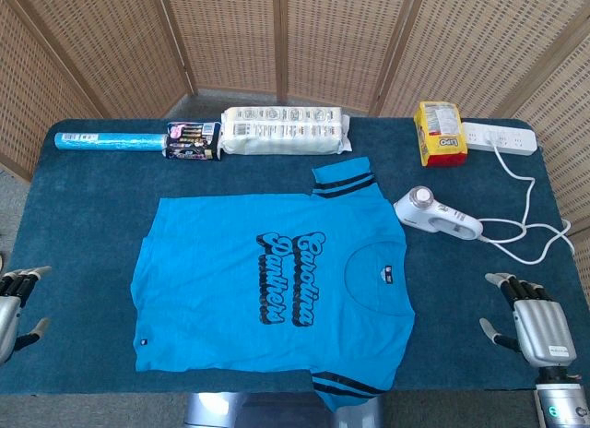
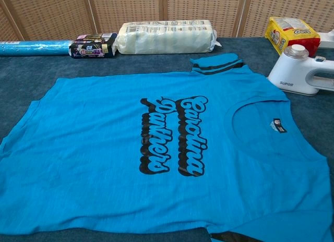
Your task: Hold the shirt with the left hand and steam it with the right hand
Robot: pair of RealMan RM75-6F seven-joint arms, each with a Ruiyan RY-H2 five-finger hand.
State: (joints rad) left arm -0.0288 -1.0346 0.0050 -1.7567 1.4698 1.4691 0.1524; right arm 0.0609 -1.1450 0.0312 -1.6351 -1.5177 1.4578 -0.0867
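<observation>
A bright blue shirt [image 1: 267,285] [image 2: 156,148] with black "Carolina Panthers" lettering lies flat on the dark blue table [image 1: 92,184], its collar toward the right. A white handheld steamer [image 1: 437,216] [image 2: 302,71] lies on the table just right of the shirt's upper sleeve, its cord running right. My left hand [image 1: 17,299] hovers at the table's left edge, fingers apart, holding nothing, well left of the shirt. My right hand [image 1: 533,319] is at the front right, fingers spread, empty, below the steamer's cord. Neither hand shows in the chest view.
Along the back edge lie a blue roll [image 1: 106,141], a dark packet [image 1: 193,141], a white wrapped pack [image 1: 287,131] and a yellow snack bag [image 1: 439,133]. A white power strip [image 1: 499,137] sits at the back right, with a white cord [image 1: 530,230] looping over the table.
</observation>
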